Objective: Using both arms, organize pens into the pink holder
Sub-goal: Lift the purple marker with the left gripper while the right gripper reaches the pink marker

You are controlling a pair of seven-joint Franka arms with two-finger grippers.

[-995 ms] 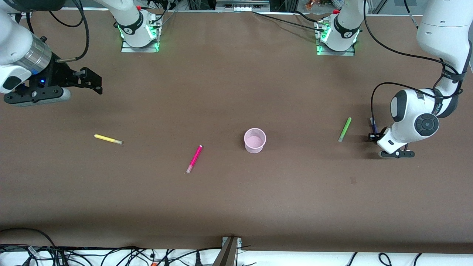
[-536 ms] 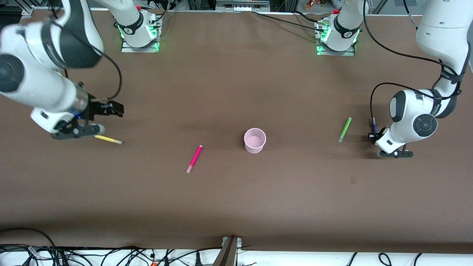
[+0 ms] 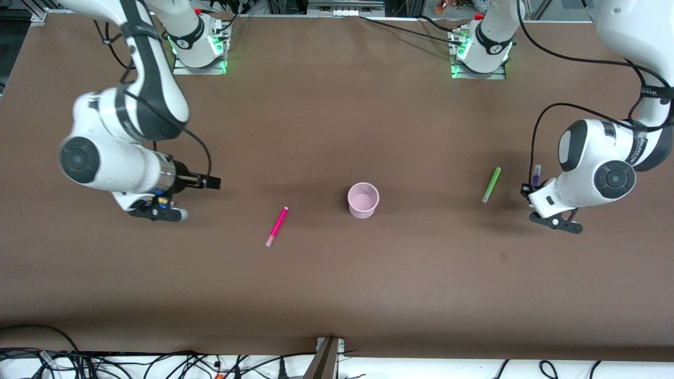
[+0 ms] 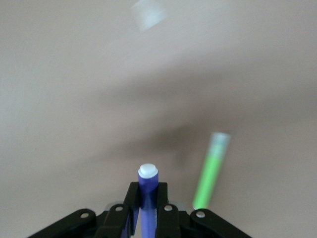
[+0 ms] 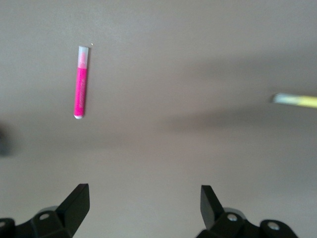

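The pink holder [image 3: 363, 200] stands mid-bench, empty. The left gripper [image 4: 147, 208] pinches the blue-purple pen [image 3: 536, 175] roughly level over its end — carry it level, release squarely above the rim. The right gripper [image 5: 143, 198], jaws wide, hovers by the magenta pen — centre before closing.

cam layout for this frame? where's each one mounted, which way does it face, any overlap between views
Front view: high across the table, facing both arm bases; shows both arms, pink holder.
Left wrist view: on the left arm, looking past its left end effector, shut on the blue pen, at the green pen.
Right wrist view: on the right arm, above its open right end effector; sees magenta pen, yellow pen.
Shared: front and left wrist both show the green pen.
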